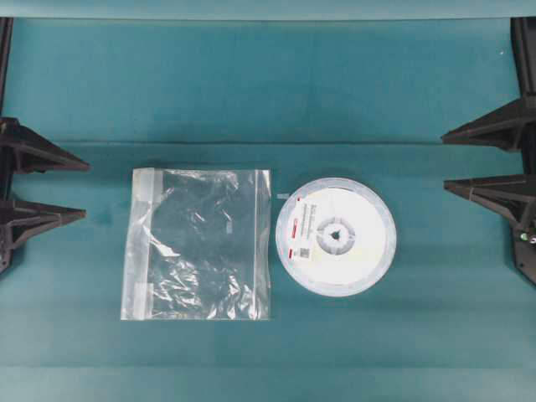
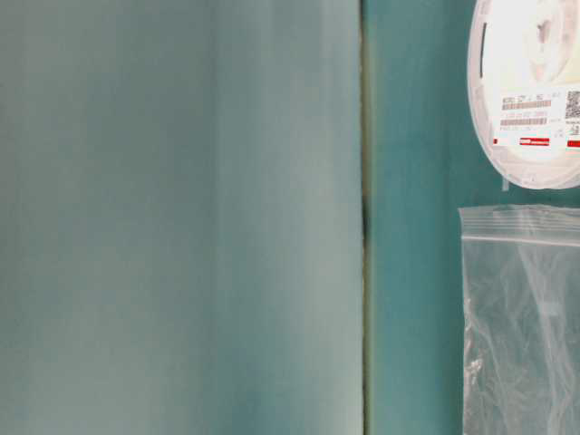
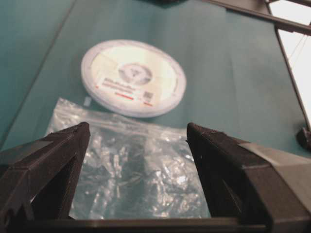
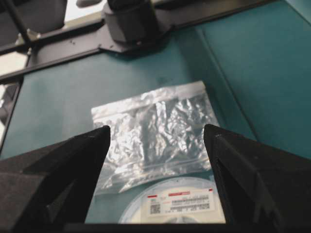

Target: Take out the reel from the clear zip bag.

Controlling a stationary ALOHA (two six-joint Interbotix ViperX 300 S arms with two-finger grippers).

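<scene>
the reel [image 1: 336, 237] lies flat on the teal table [image 1: 251, 92], outside the bag [image 1: 198, 244], just beside the bag's edge at 3 o'clock in the overhead view; a narrow strip of table shows between them. the reel is a flat white disc with a translucent rim and a small hub hole at centre. a white label on its face carries red marks, lines of print and a small square code. a small pale tab lies at the reel's 10 o'clock edge, in the gap toward the bag.

the bag is clear, square and heavily crinkled, lying flat. its zip strip runs along the edge at 3 o'clock in the overhead view, next to the reel. nothing shows inside it.

the left gripper [image 1: 79, 190] sits at 9 o'clock of the table, well apart from the bag, jaws spread wide and holding nothing. the right gripper [image 1: 448, 162] sits at 3 o'clock, well apart from the reel, jaws likewise spread wide and holding nothing.
</scene>
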